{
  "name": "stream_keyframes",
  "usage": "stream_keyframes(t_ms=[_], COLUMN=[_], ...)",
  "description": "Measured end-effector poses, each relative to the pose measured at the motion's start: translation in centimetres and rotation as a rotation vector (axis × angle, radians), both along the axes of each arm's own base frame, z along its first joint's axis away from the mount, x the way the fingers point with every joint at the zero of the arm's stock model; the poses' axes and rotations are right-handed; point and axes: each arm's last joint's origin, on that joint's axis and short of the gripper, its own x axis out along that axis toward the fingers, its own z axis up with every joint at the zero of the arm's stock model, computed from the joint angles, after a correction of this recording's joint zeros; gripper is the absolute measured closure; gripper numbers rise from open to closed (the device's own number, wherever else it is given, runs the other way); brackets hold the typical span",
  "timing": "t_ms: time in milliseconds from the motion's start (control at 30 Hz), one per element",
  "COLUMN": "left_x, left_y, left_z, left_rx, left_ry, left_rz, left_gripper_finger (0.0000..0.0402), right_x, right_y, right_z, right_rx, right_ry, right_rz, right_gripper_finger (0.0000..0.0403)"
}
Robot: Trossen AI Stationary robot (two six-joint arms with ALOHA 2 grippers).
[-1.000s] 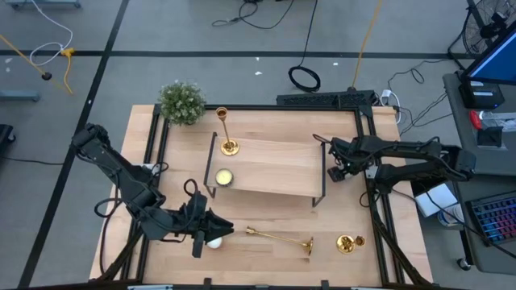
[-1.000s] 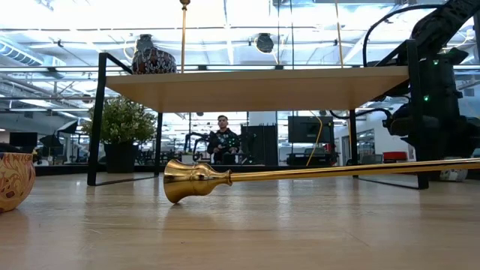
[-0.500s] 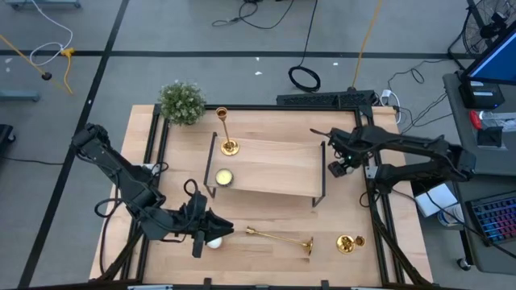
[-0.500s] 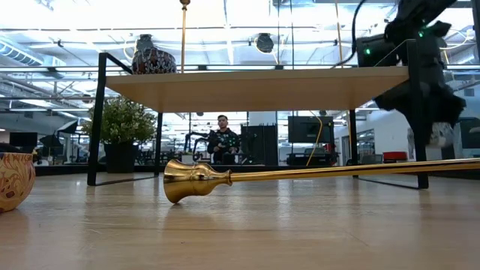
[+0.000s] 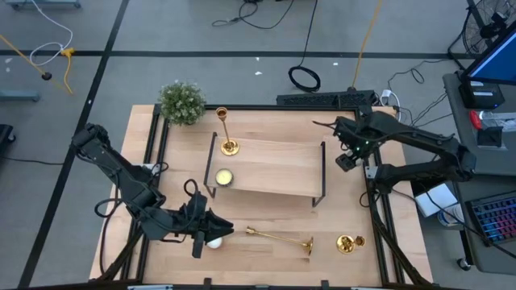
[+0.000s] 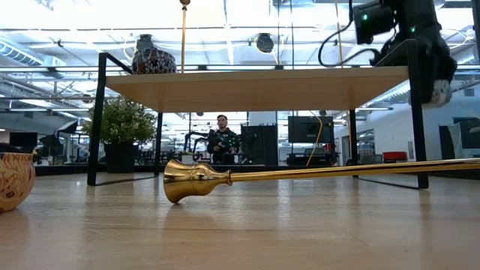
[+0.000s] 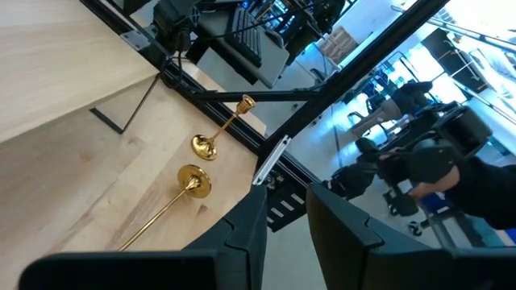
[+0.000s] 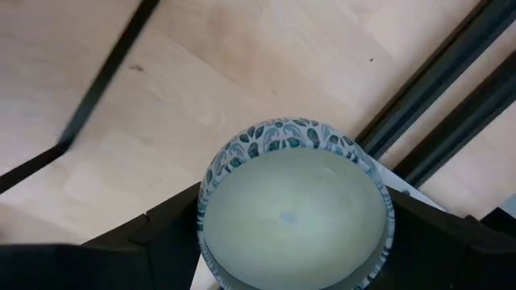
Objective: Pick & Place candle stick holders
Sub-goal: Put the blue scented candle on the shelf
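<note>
One gold candle stick holder [image 5: 226, 133] stands upright on its base on the wooden shelf's far left corner. A second [image 5: 279, 238] lies on its side on the table in front of the shelf, also in the low view [image 6: 300, 174]. A third [image 5: 348, 242] stands upright near the table's right front. My right gripper [image 5: 346, 158] hangs beside the shelf's right end, shut on a patterned candle bowl [image 8: 294, 213]. My left gripper [image 5: 206, 230] hovers at the near left, fingers [image 7: 246, 234] slightly apart with nothing between them. My right gripper pinches the patterned bowl by its round outer wall [image 8: 208, 197], one finger [image 8: 153, 242] on each opposite side. The fingers come from above, pointing down. The bowl sits upright with its pale wax facing up, lifted clear of the table.
The wooden shelf [image 5: 274, 169] on black wire legs fills the table's middle, with a patterned candle jar [image 5: 223, 177] on its left end. A potted plant [image 5: 181, 102] stands far left, and a white tealight [image 5: 214, 242] lies below my left gripper. A person [image 6: 223, 139] stands in the room behind.
My right gripper has risen straight up beside the shelf's right end, from near table height to above the shelf board, rolling a little. The patterned bowl has gone up with it, clear of the table.
</note>
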Motion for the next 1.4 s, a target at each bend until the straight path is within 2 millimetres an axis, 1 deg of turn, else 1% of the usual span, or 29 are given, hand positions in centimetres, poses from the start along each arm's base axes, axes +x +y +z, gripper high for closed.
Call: stream_keyframes(t_ms=[133,200,300,433,567,667,900,1033,1200,1400], left_x=[0.0,0.0,0.0,0.0,0.0,0.2,0.5,0.5,0.6,0.6], left_y=[0.0,0.0,0.0,0.0,0.2,0.3,0.7,0.8,0.8,0.8], left_z=[-0.1,-0.2,-0.2,-0.2,-0.2,-0.2,-0.2,-0.2,-0.2,-0.2], left_rx=[0.007,0.008,0.008,0.010,0.011,0.009,0.003,0.000,-0.003,-0.014], left_ry=[0.011,0.017,0.017,0.016,0.016,0.016,0.018,0.018,0.018,0.017], left_rz=[0.001,0.002,0.002,0.005,0.009,0.016,0.026,0.030,0.031,0.033], left_gripper_finger=[0.0309,0.0309,0.0309,0.0309,0.0309,0.0309,0.0309,0.0309,0.0309,0.0309], right_x=[-0.2,-0.2,-0.2,-0.3,-0.2,-0.2,0.0,0.3,1.6,4.1], right_y=[0.2,0.3,0.5,0.8,0.8,0.9,1.3,1.8,2.6,3.9], right_z=[2.0,2.9,4.3,5.6,6.7,7.1,7.2,7.3,7.6,8.8], right_rx=[0.005,0.005,0.055,0.088,0.095,0.121,0.195,0.226,0.290,0.361], right_ry=[-0.010,-0.064,-0.159,-0.240,-0.287,-0.317,-0.360,-0.390,-0.508,-0.731], right_rz=[0.016,0.026,0.025,0.021,0.025,0.031,0.080,0.120,0.162,0.202], right_gripper_finger=[0.0093,0.0095,0.0101,0.0104,0.0096,0.0094,0.0104,0.0097,0.0094,0.0106])
